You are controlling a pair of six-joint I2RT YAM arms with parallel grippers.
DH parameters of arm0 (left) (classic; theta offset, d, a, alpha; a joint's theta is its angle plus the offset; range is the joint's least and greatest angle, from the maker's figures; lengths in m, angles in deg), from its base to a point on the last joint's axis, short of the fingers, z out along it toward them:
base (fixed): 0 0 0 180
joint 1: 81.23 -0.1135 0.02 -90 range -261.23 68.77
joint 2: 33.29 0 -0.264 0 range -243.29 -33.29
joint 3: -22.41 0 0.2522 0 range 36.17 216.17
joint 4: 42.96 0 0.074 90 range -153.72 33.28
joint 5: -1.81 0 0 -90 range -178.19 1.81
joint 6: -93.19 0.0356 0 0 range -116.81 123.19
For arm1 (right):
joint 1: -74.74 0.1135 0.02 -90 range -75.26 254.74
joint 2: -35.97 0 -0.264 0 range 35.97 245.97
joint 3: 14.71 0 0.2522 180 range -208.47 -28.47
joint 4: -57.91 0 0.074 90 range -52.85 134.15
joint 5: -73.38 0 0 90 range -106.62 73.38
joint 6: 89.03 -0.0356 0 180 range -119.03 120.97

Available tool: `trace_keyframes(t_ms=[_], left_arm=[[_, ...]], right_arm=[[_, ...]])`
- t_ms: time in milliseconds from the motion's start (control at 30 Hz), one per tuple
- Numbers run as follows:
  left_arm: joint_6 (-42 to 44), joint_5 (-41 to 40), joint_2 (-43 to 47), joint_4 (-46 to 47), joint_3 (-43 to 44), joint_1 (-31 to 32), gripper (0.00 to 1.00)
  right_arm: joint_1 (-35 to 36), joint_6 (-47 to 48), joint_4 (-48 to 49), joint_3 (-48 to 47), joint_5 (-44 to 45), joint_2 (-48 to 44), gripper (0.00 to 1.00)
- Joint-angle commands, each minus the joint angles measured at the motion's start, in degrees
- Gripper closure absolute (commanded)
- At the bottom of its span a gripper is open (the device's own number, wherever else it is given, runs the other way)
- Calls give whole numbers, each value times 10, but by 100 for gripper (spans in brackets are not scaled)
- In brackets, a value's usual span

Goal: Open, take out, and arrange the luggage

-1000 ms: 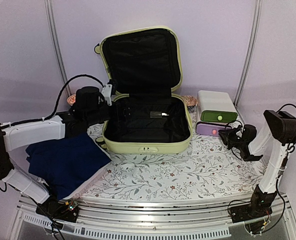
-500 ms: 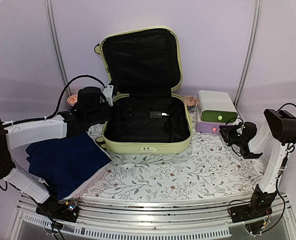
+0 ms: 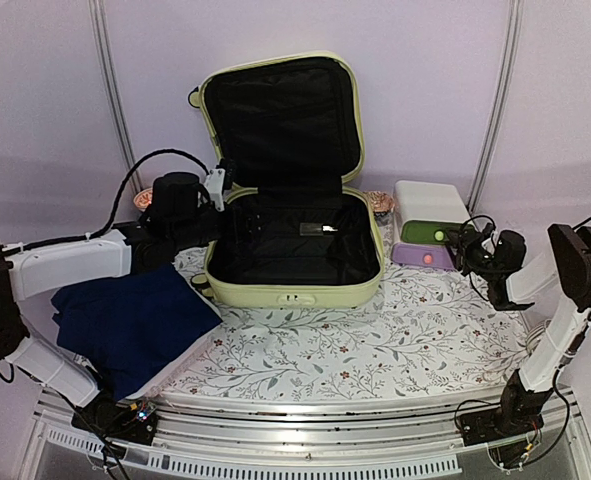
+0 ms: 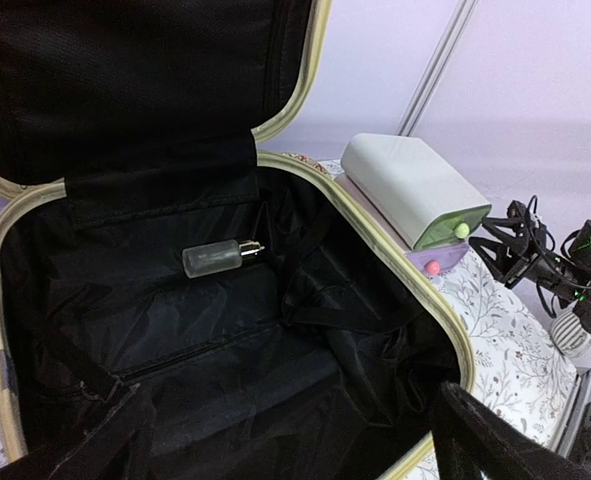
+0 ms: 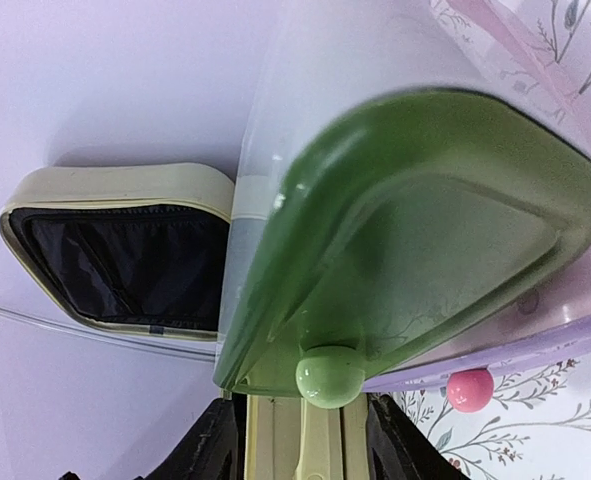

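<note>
Pale yellow-green hard shell with black fabric inside: the luggage [image 3: 295, 293] lies open at the centre of the top view, its lid upright against the back wall. On the lining near the hinge lies a small frosted bottle [image 4: 215, 257] with a metal tip. Any marking on the case's front clasp is too small to read.

The left gripper [image 4: 293, 392] hangs over the case's left rim, fingers spread wide and holding nothing. Right of the case sits a white drawer box [image 3: 431, 212]. The right gripper [image 5: 300, 405] is close against its front, fingers parted and empty. The green knob [image 5: 330, 375] sits just ahead between them, with a pink knob [image 5: 468, 388] at lower right. A dark blue cloth [image 3: 130, 325] lies at lower left on the floral tablecloth [image 3: 375, 345].
</note>
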Motion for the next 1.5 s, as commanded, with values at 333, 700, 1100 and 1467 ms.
trace_keyframes(t_ms=[333,700,1100,1467], left_arm=[[0,-2,16,-6,-3,-7,2],[4,2,1,-12,10,-7,2],[1,26,-6,-14,15,-8,2],[-13,38,-6,-12,8,-7,2]], right_arm=[[-2,-2,-39,-58,-33,40,55],[-1,-17,-27,-89,-41,68,67],[0,-36,6,-10,-36,7,78],[4,-45,19,90,-35,-73,75]])
